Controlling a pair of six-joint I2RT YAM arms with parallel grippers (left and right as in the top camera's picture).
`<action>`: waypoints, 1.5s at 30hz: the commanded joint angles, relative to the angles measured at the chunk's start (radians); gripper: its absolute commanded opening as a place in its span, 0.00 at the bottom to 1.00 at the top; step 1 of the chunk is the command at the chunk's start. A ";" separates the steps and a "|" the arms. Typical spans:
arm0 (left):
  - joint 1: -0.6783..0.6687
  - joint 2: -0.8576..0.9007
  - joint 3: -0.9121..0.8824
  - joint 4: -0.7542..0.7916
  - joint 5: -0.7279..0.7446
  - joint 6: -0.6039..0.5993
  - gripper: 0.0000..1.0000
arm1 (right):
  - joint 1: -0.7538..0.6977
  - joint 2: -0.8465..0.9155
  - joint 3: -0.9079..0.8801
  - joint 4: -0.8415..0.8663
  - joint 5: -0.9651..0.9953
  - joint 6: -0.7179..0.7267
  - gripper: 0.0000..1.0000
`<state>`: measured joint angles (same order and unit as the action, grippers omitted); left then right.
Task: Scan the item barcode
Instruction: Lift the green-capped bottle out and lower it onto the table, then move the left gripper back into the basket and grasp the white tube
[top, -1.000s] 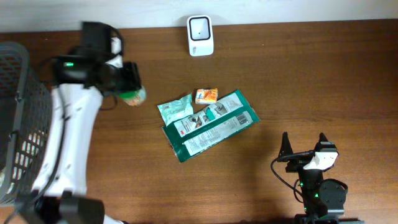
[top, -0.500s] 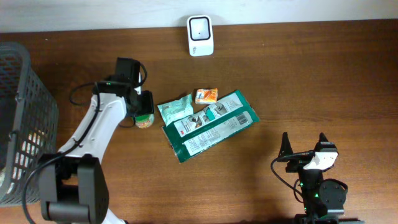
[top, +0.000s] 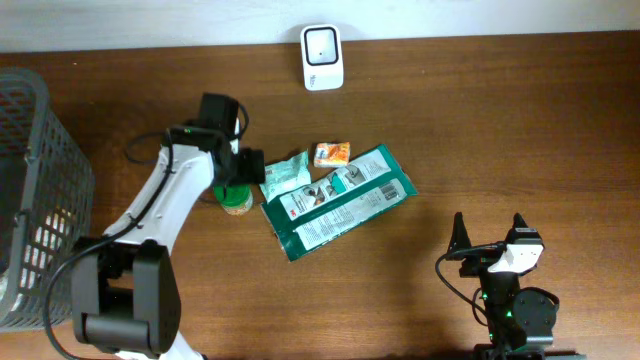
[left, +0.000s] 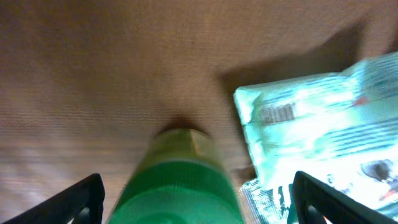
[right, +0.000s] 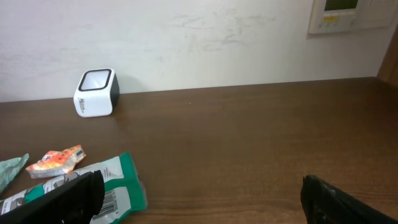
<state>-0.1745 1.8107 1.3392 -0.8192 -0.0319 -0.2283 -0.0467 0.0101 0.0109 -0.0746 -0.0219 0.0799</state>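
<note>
At nine o'clock from the heap of packets, left of the table's middle, sits the bottle; its lid is green and its body is clear with tan contents, and both views of it are too blurred for any label or barcode to be read; the left gripper (top: 236, 180) hangs right over it with its fingers (left: 84, 196) spread wide, one on each side of the bottle, with a gap showing on both sides in the left wrist view, so nothing is clamped.

Just beside the bottle at three o'clock lies a pale green packet (top: 282, 178); the left wrist view shows a small barcode on it, its digits unreadable. Touching that packet toward four o'clock lies a large dark green pouch (top: 345, 200), set at a slant; it carries a white panel with fine print and a barcode near its three o'clock end, none of it legible. A small orange packet (top: 332, 153) rests at the pouch's twelve o'clock edge; its printing cannot be made out.

Well apart at twelve o'clock, by the table's far edge, stands the white scanner (top: 322, 57) with a dark square window. A grey mesh basket (top: 45, 190) fills the nine o'clock edge of the wooden table (top: 500, 130).

The right gripper (top: 489, 232) hangs near five o'clock, its fingers wide apart and holding nothing; a white wall panel (right: 344, 15) shows beyond it, its display unreadable.
</note>
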 joint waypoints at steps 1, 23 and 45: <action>0.002 -0.075 0.233 -0.103 0.002 0.074 0.97 | 0.007 -0.005 -0.005 -0.005 0.011 0.006 0.98; 1.061 -0.235 0.508 -0.401 0.086 -0.037 0.99 | 0.007 -0.005 -0.005 -0.005 0.011 0.006 0.98; 1.111 0.154 0.101 -0.053 0.070 0.725 0.99 | 0.007 -0.005 -0.005 -0.005 0.011 0.006 0.98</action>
<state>0.9356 1.8896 1.4494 -0.8703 0.0196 0.3214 -0.0467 0.0101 0.0109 -0.0746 -0.0193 0.0799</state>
